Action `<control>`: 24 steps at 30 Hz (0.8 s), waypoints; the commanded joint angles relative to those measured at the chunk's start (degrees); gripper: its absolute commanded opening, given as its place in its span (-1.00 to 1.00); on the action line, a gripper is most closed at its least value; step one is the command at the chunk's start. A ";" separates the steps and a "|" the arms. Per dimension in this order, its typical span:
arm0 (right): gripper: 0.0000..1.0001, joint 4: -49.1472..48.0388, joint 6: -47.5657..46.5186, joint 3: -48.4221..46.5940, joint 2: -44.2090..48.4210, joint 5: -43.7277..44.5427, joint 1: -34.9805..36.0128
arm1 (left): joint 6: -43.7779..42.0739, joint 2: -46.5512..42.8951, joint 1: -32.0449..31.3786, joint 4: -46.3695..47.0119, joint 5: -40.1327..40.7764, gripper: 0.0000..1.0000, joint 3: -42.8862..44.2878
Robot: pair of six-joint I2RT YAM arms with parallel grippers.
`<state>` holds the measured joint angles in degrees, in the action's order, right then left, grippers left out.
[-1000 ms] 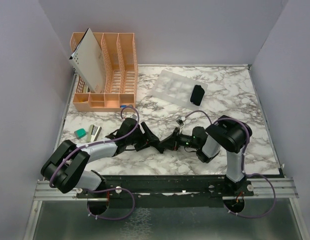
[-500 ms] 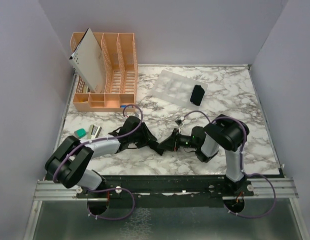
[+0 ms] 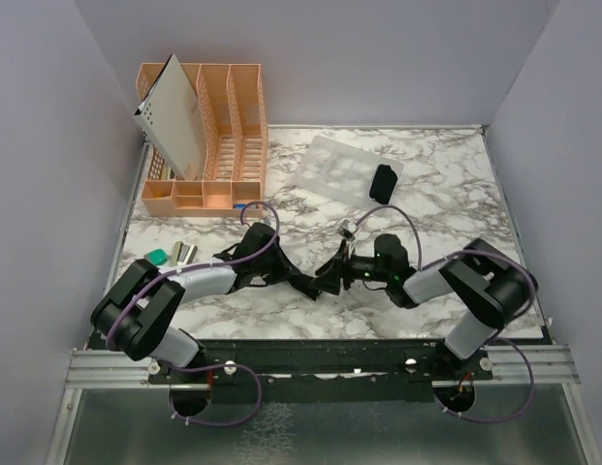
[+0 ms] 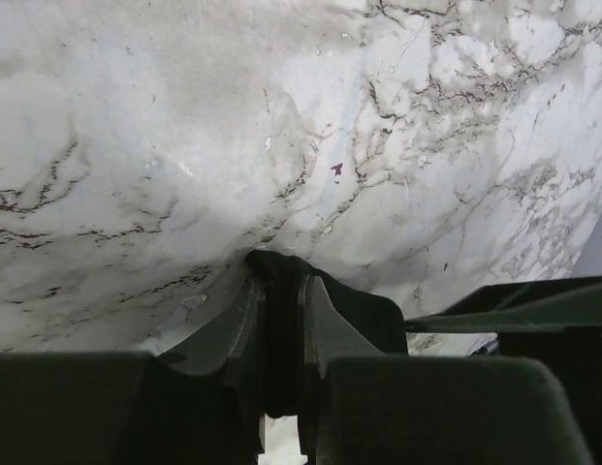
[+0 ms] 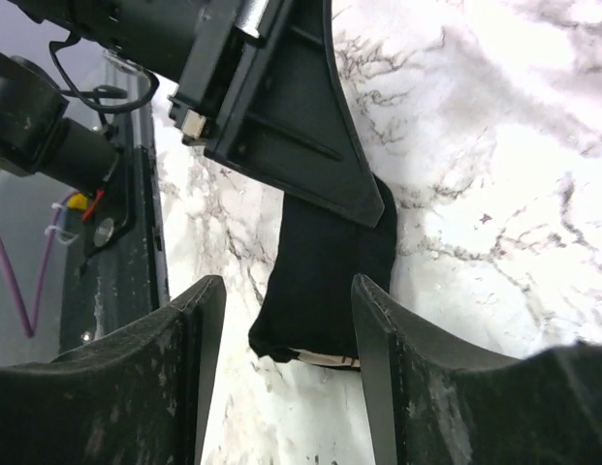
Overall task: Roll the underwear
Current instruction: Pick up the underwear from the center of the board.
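A black underwear with a tan band at its near end lies folded on the marble table, between the two grippers in the top view. My left gripper is shut on its far end, with black cloth pinched between the jaws; it shows in the top view and reaches in from above in the right wrist view. My right gripper stands open with one finger on each side of the cloth's near end; it shows in the top view. A second underwear, rolled into a small black bundle, rests on a white tray.
A peach-coloured organiser rack with a grey perforated sheet stands at the back left. A small green item and a metal piece lie by the table's left edge. Grey walls close in both sides.
My left gripper has closed on the underwear. My right gripper has opened off it, and the right arm's elbow has swung out to the right and lower.
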<state>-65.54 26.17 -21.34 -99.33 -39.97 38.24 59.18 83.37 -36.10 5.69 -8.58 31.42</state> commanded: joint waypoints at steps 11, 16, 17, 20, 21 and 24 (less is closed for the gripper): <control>0.30 47.50 -42.20 -7.29 23.23 29.01 13.07 | 5.19 4.71 0.02 -10.09 -2.33 -1.00 4.79; 0.30 46.39 -47.17 -8.63 20.28 41.35 20.52 | 3.77 6.17 -0.01 -12.69 -2.10 -1.00 6.91; 0.30 46.37 -47.55 -9.29 19.36 42.70 21.35 | 3.67 6.19 0.01 -13.02 -1.90 -1.00 7.10; 0.32 45.78 -47.48 -11.09 16.80 45.91 22.99 | 3.29 6.31 0.01 -13.65 -1.63 -1.00 7.61; 0.32 45.53 -47.52 -11.57 16.06 45.72 23.28 | 3.19 6.42 -0.01 -13.83 -1.60 -1.00 7.80; 0.33 44.93 -46.73 -12.95 13.36 45.34 23.63 | 3.14 6.71 0.06 -13.88 -1.78 -1.00 8.11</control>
<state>-20.86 -19.20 -31.66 -83.07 0.64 61.14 63.35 88.42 -36.07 -3.57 -10.70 39.03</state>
